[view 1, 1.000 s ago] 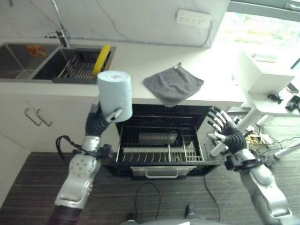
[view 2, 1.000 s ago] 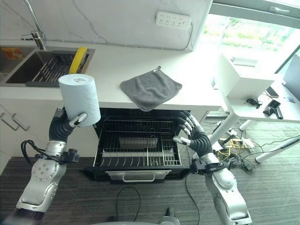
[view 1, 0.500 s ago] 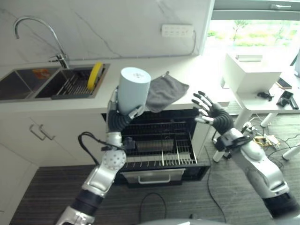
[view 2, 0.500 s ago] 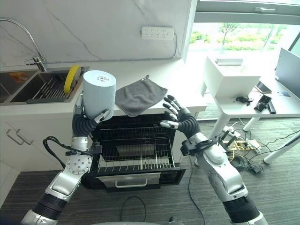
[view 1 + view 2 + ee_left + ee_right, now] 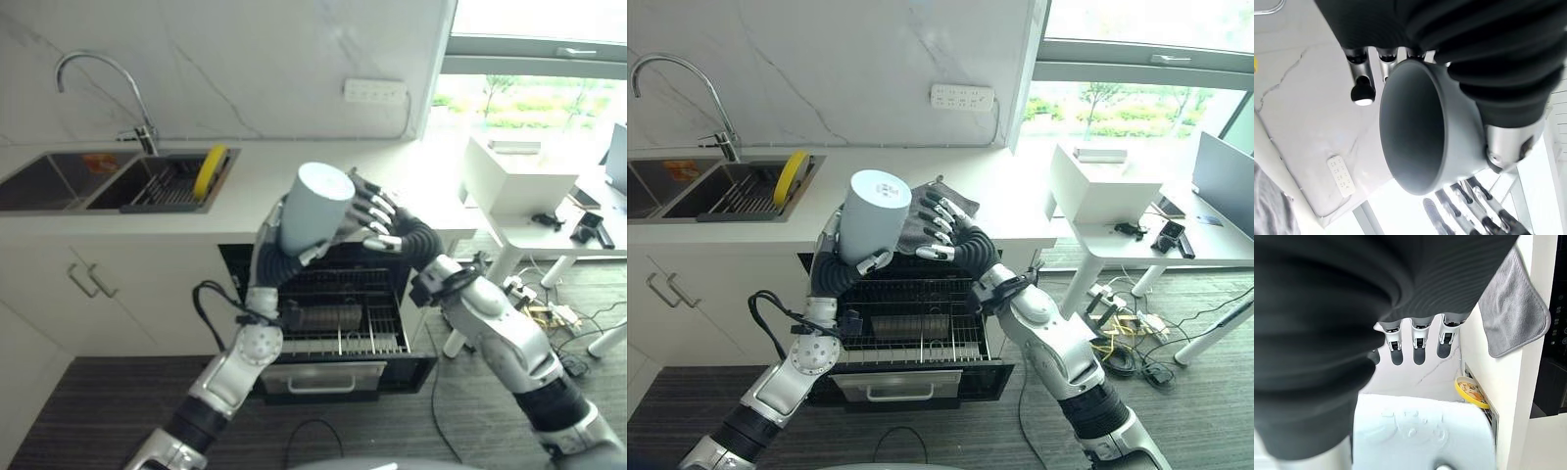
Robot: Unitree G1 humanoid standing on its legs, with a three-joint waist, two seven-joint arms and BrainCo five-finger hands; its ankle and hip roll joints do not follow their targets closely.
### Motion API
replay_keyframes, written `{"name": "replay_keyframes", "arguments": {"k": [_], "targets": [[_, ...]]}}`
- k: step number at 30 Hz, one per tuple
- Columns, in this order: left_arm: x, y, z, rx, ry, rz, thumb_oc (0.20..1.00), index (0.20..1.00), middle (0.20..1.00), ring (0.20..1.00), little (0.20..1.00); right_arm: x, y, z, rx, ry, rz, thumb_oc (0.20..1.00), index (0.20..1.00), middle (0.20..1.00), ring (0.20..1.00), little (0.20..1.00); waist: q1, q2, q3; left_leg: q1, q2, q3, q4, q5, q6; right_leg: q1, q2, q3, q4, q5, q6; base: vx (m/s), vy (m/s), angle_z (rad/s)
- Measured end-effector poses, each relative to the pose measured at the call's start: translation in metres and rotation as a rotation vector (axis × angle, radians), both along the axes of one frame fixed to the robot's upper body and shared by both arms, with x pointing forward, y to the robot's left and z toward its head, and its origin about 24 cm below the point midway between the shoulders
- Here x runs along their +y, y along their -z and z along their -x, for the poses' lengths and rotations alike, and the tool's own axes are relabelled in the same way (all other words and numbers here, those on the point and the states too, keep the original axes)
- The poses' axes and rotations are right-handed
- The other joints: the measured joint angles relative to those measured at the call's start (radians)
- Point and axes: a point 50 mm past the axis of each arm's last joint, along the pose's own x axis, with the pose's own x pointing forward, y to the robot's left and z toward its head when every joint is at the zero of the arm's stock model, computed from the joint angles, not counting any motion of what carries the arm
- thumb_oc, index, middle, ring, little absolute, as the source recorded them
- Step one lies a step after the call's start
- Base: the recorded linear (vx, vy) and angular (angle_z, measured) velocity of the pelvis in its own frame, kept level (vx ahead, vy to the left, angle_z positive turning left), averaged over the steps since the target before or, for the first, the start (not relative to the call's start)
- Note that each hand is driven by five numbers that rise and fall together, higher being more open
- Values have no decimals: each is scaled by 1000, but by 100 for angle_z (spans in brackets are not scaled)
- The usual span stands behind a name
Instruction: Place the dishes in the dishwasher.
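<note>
left hand: clamped round grey cup, raised
right hand: fingers spread beside cup
progress: cup not yet in dishwasher rack below hands

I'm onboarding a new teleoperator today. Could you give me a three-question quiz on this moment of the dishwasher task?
1. True or false: the left hand holds the grey cup upside down, base up.
2. Where is the yellow plate? A) in the dishwasher B) in the sink rack C) on the grey towel
3. Fill in: the dishwasher rack is pulled ___.

Key
1. True; the left wrist view shows its fingers curled round the cup, while the right hand spreads its fingers beside it.
2. B
3. out
</note>
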Motion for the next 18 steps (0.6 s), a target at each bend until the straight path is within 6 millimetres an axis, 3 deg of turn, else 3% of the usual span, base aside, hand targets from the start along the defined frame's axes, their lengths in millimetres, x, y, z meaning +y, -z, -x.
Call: {"name": "replay_keyframes", "arguments": {"k": [9, 18], "targets": [[-13, -2, 0, -10, 79, -14, 200, 200, 200, 200, 200, 11, 0, 0, 15, -3, -8, 1000, 1000, 1000, 1000, 1000, 1, -10, -7, 2, 0, 0, 0, 0, 0, 0, 0, -1, 0, 3, -5, -26, -1, 0], [-13, -3, 0, -18, 75, -6, 200, 200, 200, 200, 200, 21, 3, -1, 37, -3, -18, 1000, 1000, 1000, 1000, 1000, 7, -13, -8, 2, 0, -1, 0, 0, 0, 0, 0, -1, 0, 0, 0, -4, 0, 0]]}}
